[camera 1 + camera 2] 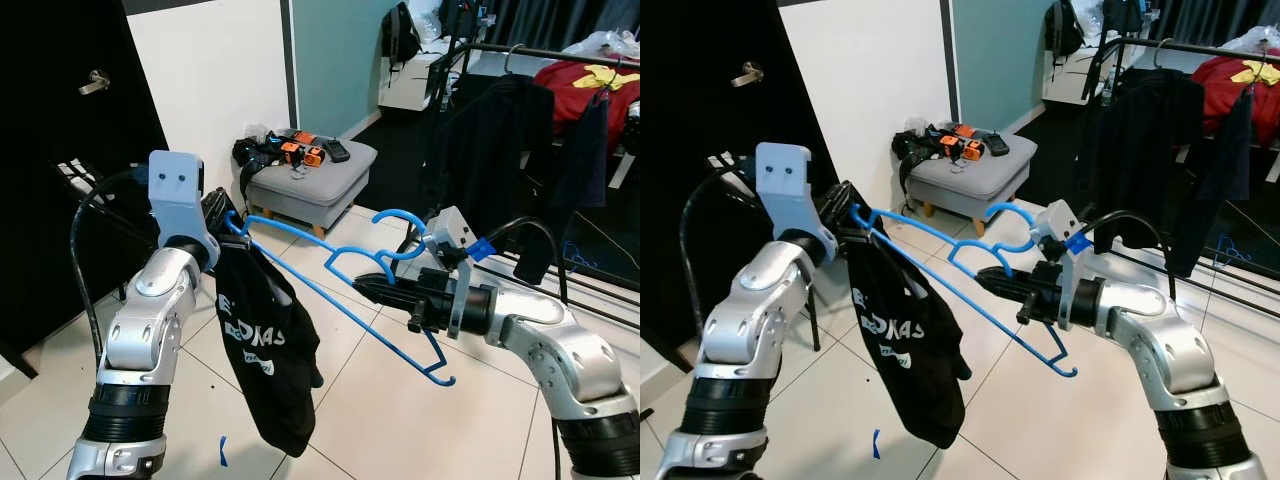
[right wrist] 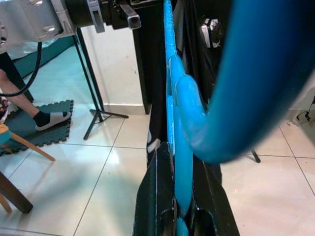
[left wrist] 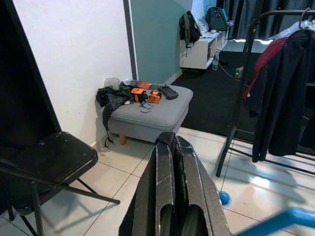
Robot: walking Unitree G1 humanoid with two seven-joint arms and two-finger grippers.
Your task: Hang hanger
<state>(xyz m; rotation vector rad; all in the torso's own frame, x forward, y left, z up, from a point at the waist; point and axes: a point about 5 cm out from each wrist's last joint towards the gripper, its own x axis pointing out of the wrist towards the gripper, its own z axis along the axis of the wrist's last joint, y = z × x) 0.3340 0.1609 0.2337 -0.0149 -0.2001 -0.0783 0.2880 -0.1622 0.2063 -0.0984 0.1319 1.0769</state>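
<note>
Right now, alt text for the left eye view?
A blue hanger is held over white tiles: right claw grips its middle, left claw a black garment. Behind are a grey ottoman and clothes rack.

My left end effector (image 1: 225,222) is partly hidden behind the black cloth with white letters (image 1: 262,340). In my right wrist view, the thin blue plastic hanger (image 2: 173,123) is blurry up close and cut off at the top.

blue hanger (image 1: 340,290), black white-lettered garment (image 1: 265,350), grey ottoman (image 1: 315,175)
</note>
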